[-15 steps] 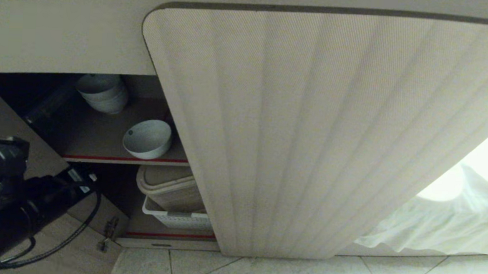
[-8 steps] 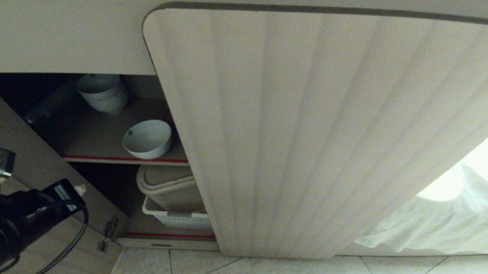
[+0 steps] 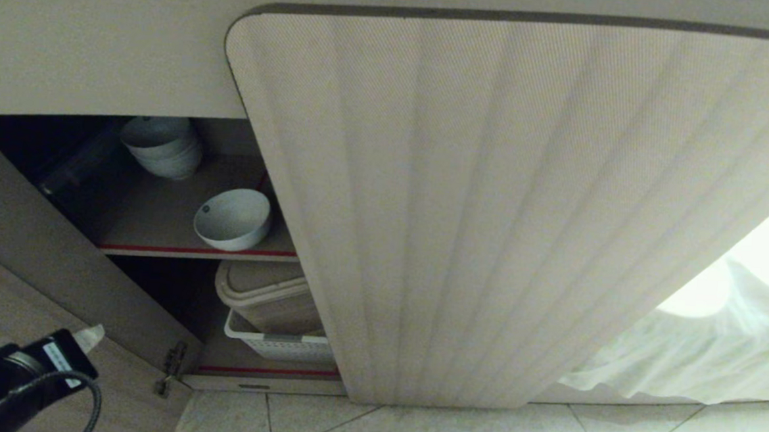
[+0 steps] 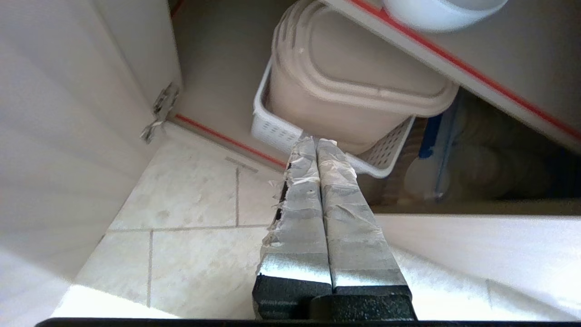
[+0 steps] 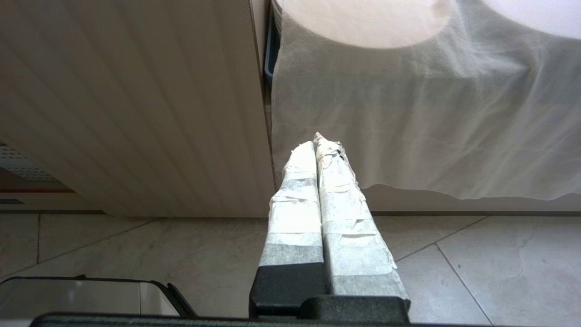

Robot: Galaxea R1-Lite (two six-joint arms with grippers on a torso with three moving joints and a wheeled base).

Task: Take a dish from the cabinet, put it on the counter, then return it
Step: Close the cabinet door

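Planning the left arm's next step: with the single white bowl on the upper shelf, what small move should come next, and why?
Probably open the left pincer and lift it toward the dish. It is shut and empty, low beside the basket under the shelf, while the dish sits alone above near the red-lined edge. The right pincer is shut, parked by the cloth.

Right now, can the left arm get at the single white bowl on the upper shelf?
Probably yes. The left claw hangs shut and low, outside the cabinet, but that side stands open, and the bowl sits near the shelf's red front edge with nothing before it. The claw must rise and open first.
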